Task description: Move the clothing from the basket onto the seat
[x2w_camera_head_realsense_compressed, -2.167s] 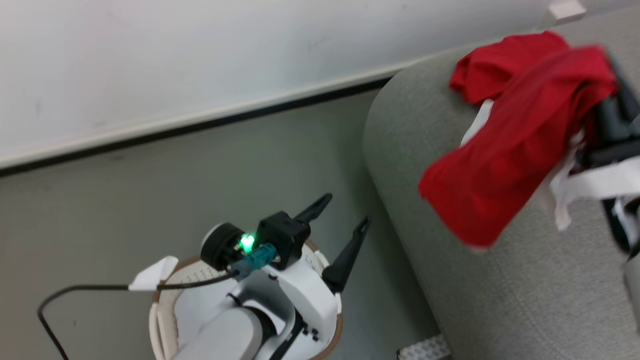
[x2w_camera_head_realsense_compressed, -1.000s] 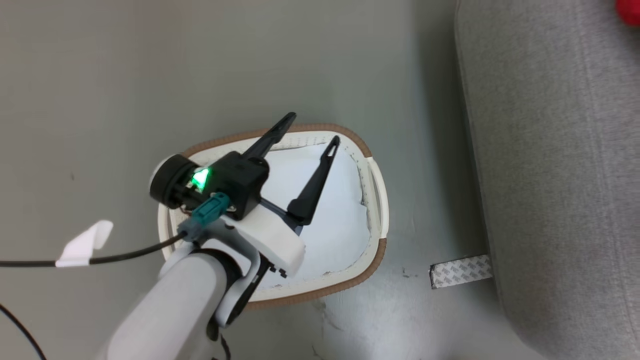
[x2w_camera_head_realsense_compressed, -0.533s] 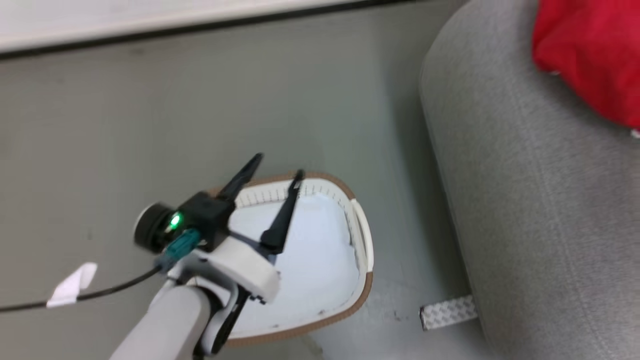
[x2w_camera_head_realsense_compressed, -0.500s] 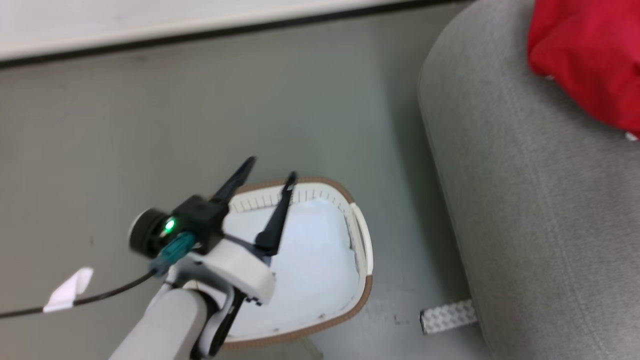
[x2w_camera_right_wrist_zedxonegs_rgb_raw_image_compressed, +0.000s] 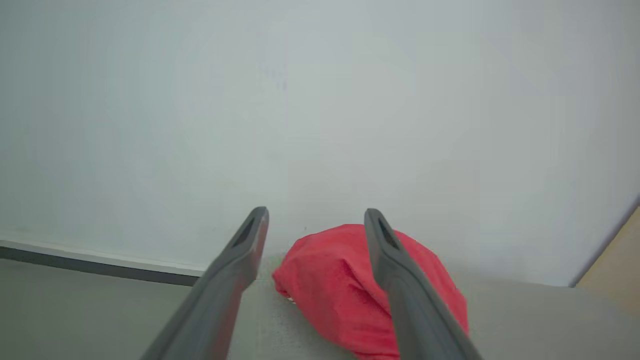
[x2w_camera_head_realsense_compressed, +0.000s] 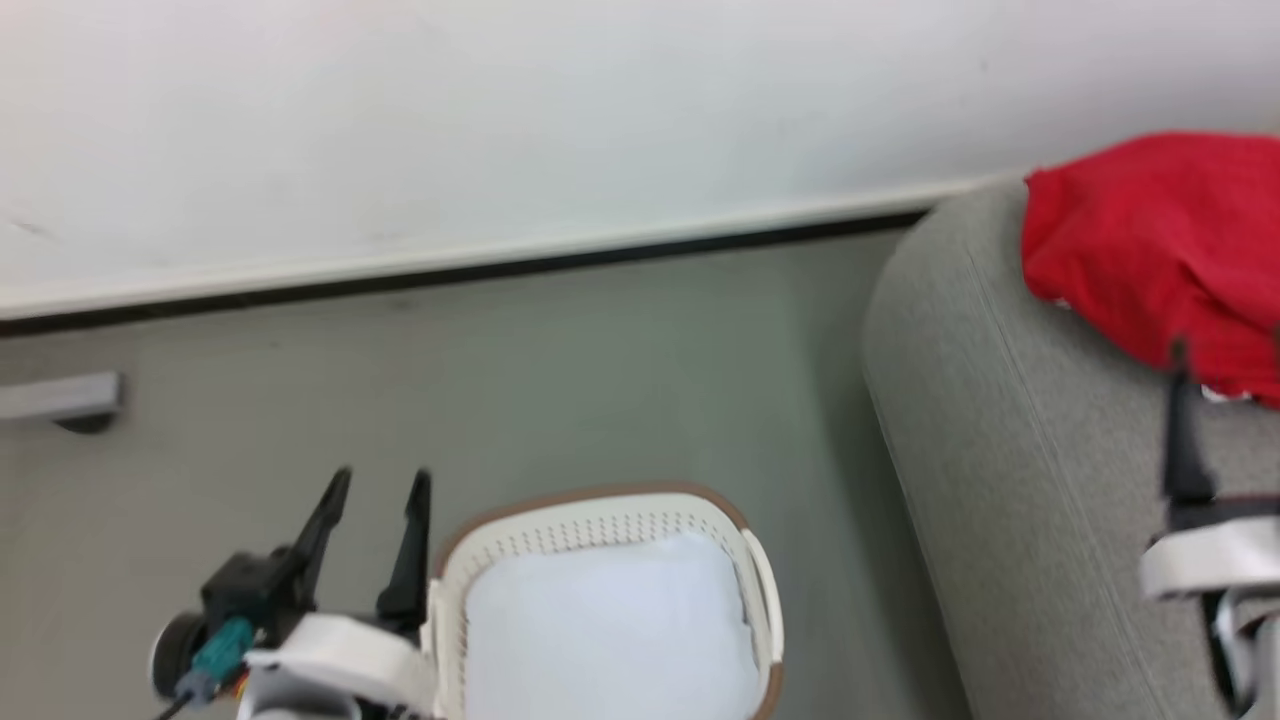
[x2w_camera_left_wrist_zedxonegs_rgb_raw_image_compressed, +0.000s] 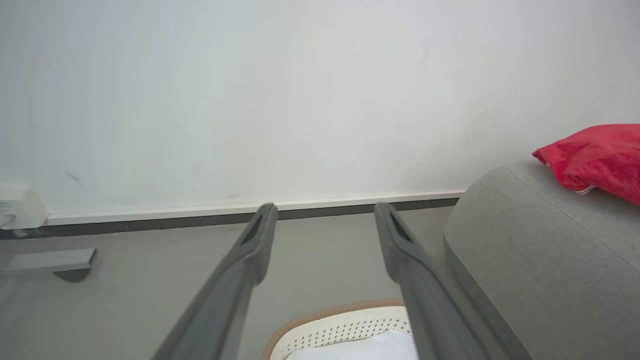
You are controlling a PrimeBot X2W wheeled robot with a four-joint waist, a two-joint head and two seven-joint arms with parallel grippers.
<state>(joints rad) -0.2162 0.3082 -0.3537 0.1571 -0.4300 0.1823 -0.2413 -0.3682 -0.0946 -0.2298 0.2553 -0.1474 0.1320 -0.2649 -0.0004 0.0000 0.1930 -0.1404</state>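
Lying on the seat (x2w_camera_head_realsense_compressed: 1010, 480) in the head view, the clothing (x2w_camera_head_realsense_compressed: 1150, 250) is outside the basket (x2w_camera_head_realsense_compressed: 600, 528) beside the seat. Left wrist view: left gripper (x2w_camera_left_wrist_zedxonegs_rgb_raw_image_compressed: 325, 212) spread, empty. Right wrist view: right gripper (x2w_camera_right_wrist_zedxonegs_rgb_raw_image_compressed: 315, 215) spread, empty, over the seat.

The basket (x2w_camera_head_realsense_compressed: 600, 528) sits on the floor (x2w_camera_head_realsense_compressed: 500, 370), left of the seat (x2w_camera_head_realsense_compressed: 1020, 480) and apart from it, with a pad (x2w_camera_head_realsense_compressed: 610, 640) lying inside. The clothing (x2w_camera_head_realsense_compressed: 1150, 240) lies on the seat's far end, near the wall (x2w_camera_head_realsense_compressed: 500, 120) behind.
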